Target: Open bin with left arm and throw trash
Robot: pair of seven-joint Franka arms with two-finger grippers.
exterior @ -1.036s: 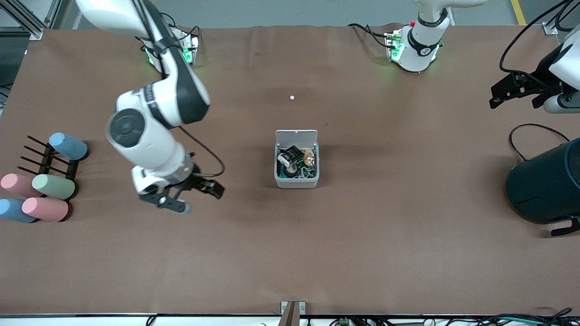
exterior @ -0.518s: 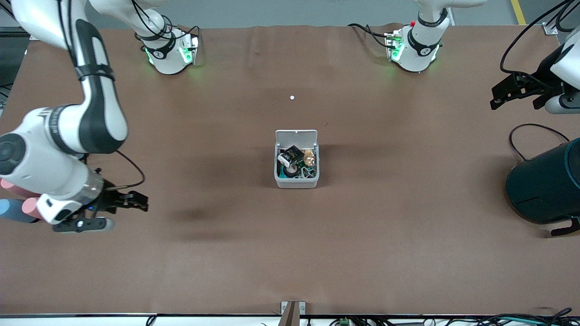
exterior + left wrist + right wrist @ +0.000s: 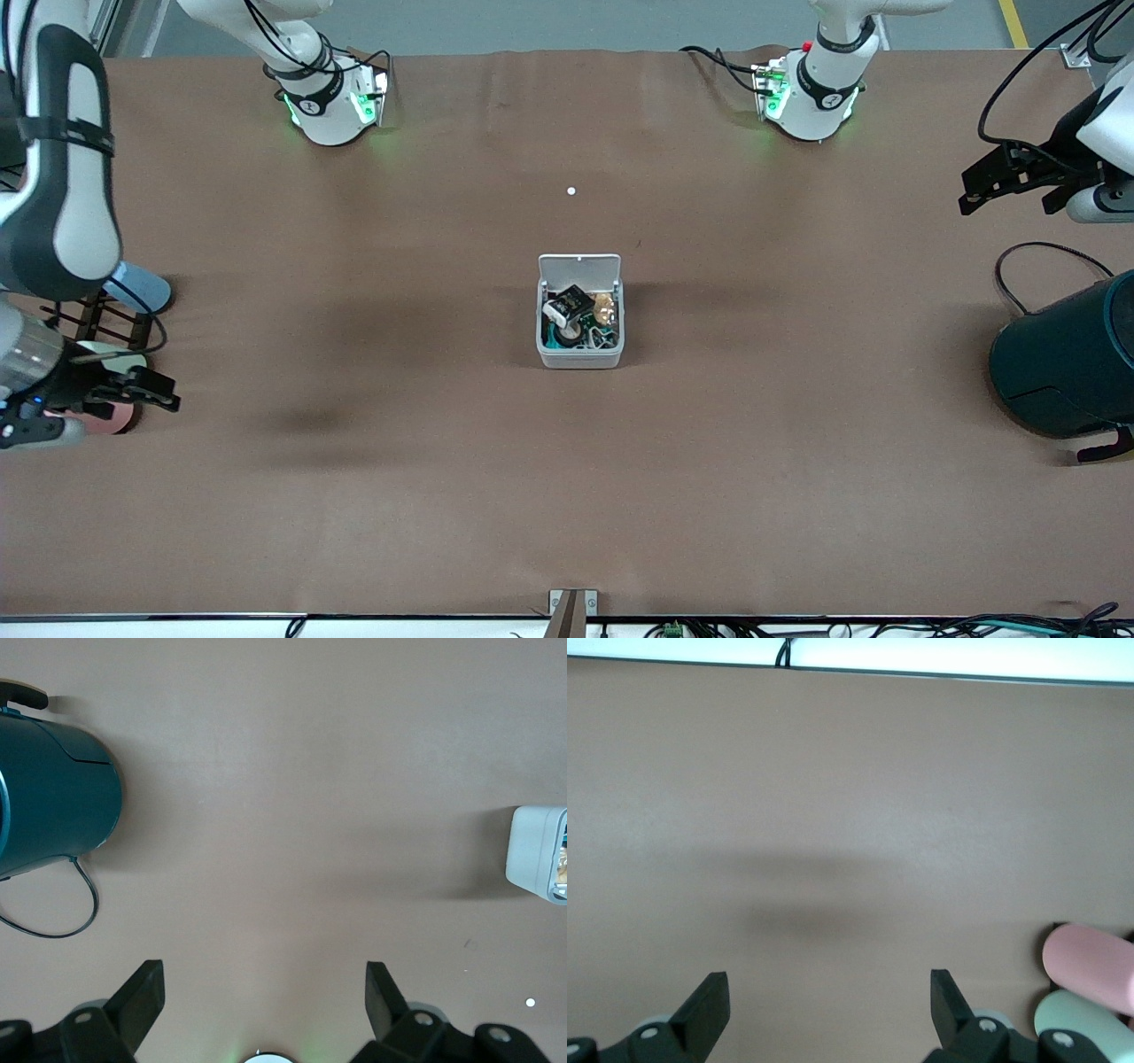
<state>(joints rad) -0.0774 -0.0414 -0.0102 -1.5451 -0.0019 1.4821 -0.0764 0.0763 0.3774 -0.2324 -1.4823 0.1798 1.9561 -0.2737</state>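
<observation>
- The left gripper (image 3: 1010, 177) was held above the tabletop (image 3: 762, 461) at the left arm's end, over bare surface beside the dark drum (image 3: 1067, 363); in the left wrist view its fingers (image 3: 142, 997) were seen spread wide with nothing between them.
- The right gripper (image 3: 97, 403) was seen over the pastel cylinders (image 3: 1090, 966) at the right arm's end of the tabletop, fingers parted and empty; this arm was judged to be moving.
- The bin (image 3: 580, 312) was found at the middle of the tabletop, well apart from both grippers and roughly midway between them.
- From the left gripper the bin lay toward the right arm's end of the tabletop; in the left wrist view only an edge of the bin (image 3: 536, 864) was caught.
- The lid (image 3: 579, 266) was seen standing open, hinged on the bin's side toward the robots' bases, with the opening facing up.
- The bin was noted as small, square, white-grey, with rounded corners; no marked long axis was seen.
- The trash (image 3: 578, 317) was seen inside the bin: dark crumpled pieces, a pale-cored roll and a tan piece, jumbled together. No loose trash was seen on the tabletop.
- Both steps were judged done.
</observation>
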